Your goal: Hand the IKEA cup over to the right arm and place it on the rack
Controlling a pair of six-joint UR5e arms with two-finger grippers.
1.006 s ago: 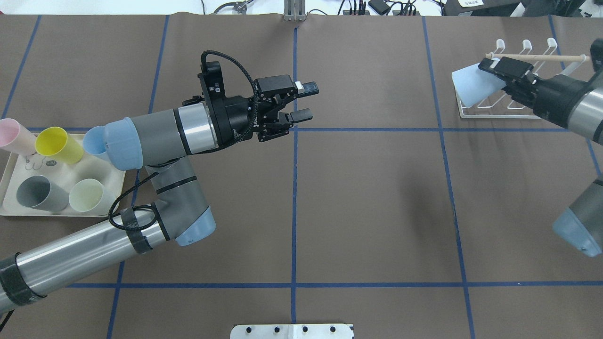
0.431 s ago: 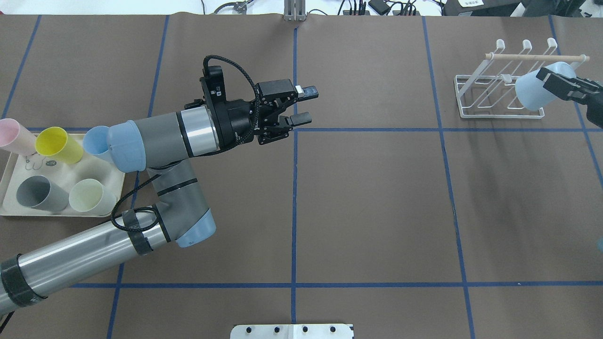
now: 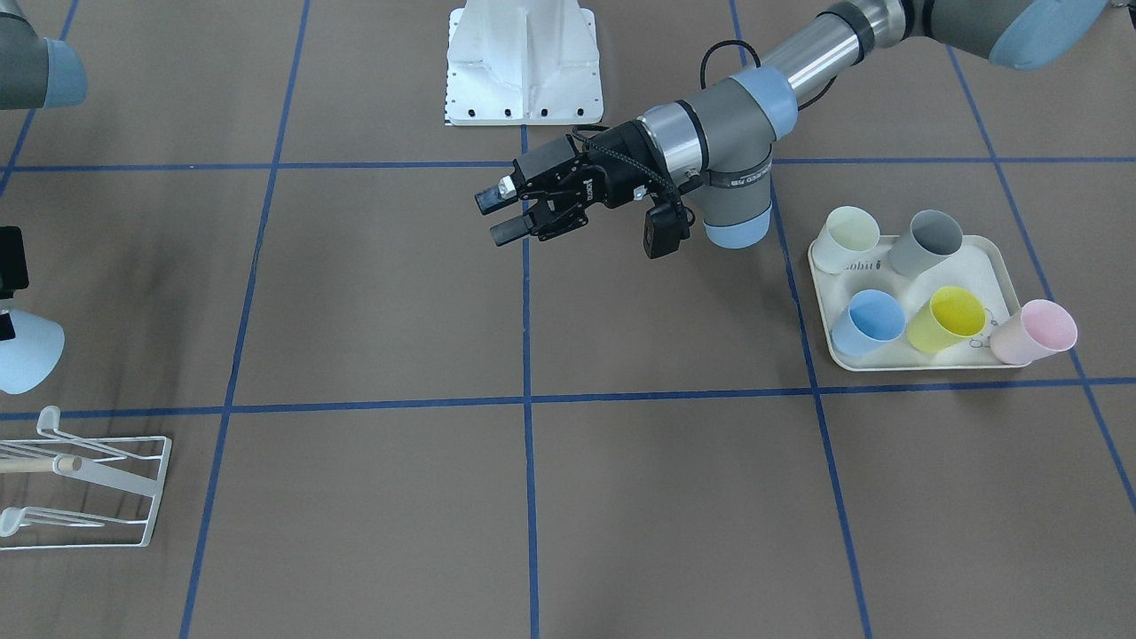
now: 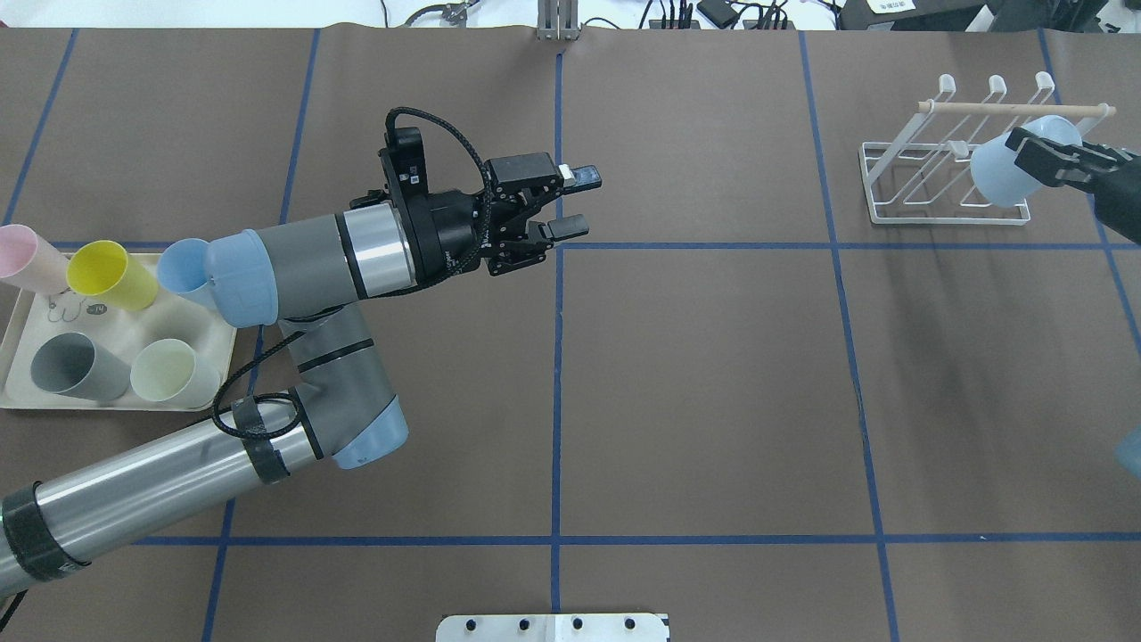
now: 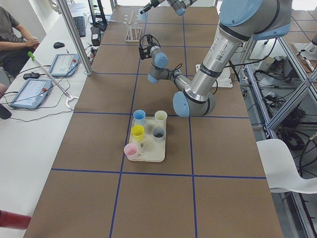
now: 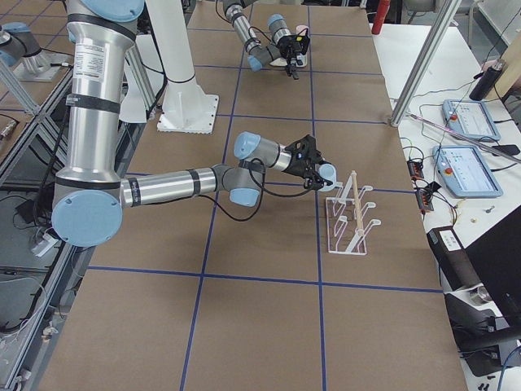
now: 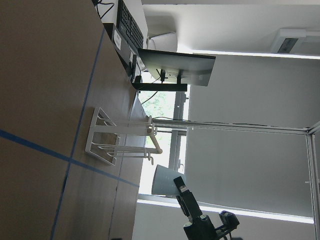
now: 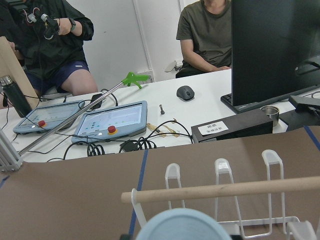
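We see the rack [image 8: 223, 172] as smooth white-coated wire with a bare pale wood dowel [image 8: 240, 190] — the light blue cup [image 3: 27, 351] looks like matt plastic. The table cover [image 4: 713, 374] is dull brown paper, the left arm's tube [image 4: 134, 499] brushed metal with a soft sheen.

Bright, even light from above fills the room. The brown worktop [image 4: 713, 401] shows no glare and carries only soft, smeared shadows on its right half. In the left wrist view a window [image 7: 162, 105] is washed out pale. In the right wrist view the pale blue cup [image 8: 182, 225] at the near edge is blurred, while everything behind it is sharp. Both side views stretch toward their edges.
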